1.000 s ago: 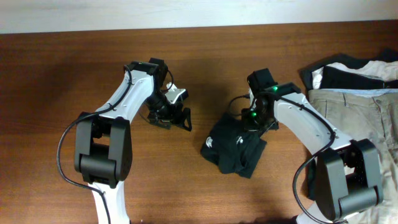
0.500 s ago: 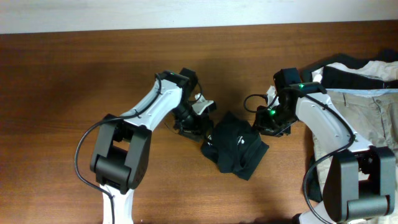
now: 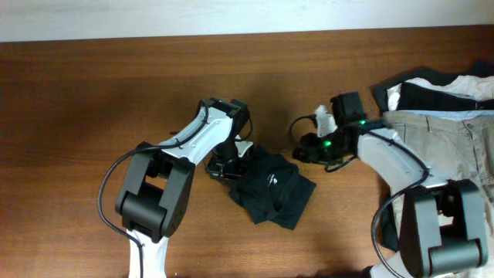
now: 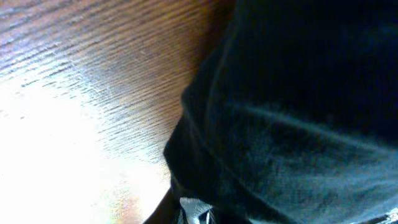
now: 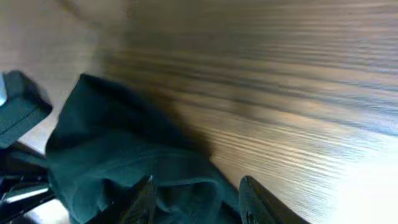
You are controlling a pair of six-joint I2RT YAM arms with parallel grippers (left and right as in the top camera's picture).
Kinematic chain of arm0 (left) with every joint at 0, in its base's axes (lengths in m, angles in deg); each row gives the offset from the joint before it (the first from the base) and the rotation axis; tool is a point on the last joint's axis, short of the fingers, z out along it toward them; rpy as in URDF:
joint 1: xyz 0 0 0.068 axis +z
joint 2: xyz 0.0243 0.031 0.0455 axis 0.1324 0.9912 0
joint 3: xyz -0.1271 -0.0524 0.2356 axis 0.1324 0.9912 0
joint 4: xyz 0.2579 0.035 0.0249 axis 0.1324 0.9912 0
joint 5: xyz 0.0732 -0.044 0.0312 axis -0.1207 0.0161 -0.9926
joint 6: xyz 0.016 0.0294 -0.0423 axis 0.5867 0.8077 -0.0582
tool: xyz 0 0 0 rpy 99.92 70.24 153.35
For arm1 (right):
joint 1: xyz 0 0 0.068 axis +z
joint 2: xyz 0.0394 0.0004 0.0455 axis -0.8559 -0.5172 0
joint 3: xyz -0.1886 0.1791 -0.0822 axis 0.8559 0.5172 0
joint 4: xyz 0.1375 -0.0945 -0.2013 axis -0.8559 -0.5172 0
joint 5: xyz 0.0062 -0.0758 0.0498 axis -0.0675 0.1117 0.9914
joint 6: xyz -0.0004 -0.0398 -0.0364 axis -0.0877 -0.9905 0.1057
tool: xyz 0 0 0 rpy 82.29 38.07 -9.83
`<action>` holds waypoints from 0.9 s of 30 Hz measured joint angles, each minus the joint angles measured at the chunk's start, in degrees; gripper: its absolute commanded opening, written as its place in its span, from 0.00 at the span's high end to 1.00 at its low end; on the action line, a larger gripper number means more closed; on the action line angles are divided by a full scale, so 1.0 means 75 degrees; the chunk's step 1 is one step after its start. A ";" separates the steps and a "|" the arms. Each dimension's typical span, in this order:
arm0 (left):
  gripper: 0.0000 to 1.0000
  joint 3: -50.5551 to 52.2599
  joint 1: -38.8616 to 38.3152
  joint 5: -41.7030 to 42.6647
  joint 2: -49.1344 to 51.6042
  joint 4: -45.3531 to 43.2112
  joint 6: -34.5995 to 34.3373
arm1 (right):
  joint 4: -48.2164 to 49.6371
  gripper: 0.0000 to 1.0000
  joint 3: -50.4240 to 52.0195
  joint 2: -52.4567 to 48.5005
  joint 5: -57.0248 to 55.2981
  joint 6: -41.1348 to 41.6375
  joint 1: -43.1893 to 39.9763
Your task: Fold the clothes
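Observation:
The clothes (image 3: 274,191), a near-black T-shirt with a small white mark (image 3: 272,179), lie crumpled on the table's middle. My left gripper (image 3: 229,164) sits on the shirt's left edge, shut on a fold of it. In the left wrist view dark cloth (image 4: 298,124) fills the right side and covers the jaws; only a grey bit of finger (image 4: 196,208) shows. My right gripper (image 3: 303,148) hovers by the shirt's upper right corner, open. In the right wrist view its two fingertips (image 5: 144,198) straddle the shirt's edge (image 5: 112,143) without pinching it.
Beige trousers (image 3: 451,147) and bunched black-and-white garments (image 3: 432,89) lie at the table's right end. Bare wooden table (image 3: 77,116) stretches to the left and along the front. Part of the left arm (image 5: 18,109) shows at the right wrist view's left edge.
My left gripper came right onto the shirt's left edge and closed on it. My right gripper opened and let go of the shirt. The shirt shifted left.

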 measured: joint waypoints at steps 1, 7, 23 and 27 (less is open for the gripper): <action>0.82 0.0003 0.0000 -0.0017 0.0000 -0.0003 0.0000 | 0.0157 0.61 0.0163 0.0000 0.0105 0.0134 0.0233; 0.80 0.0003 0.0000 -0.0635 0.0000 0.0102 0.0026 | -0.0108 0.96 0.0303 0.0000 -0.0023 0.0632 0.0606; 0.88 0.0283 0.0434 0.1920 -0.0038 -0.0950 0.1119 | -0.2259 0.63 -0.0213 0.0793 -0.0670 0.0099 -0.0195; 1.00 0.1262 0.0143 0.1451 -0.0047 -0.0915 0.1003 | -0.2384 0.76 0.0184 0.0726 -0.0510 0.0085 -0.0152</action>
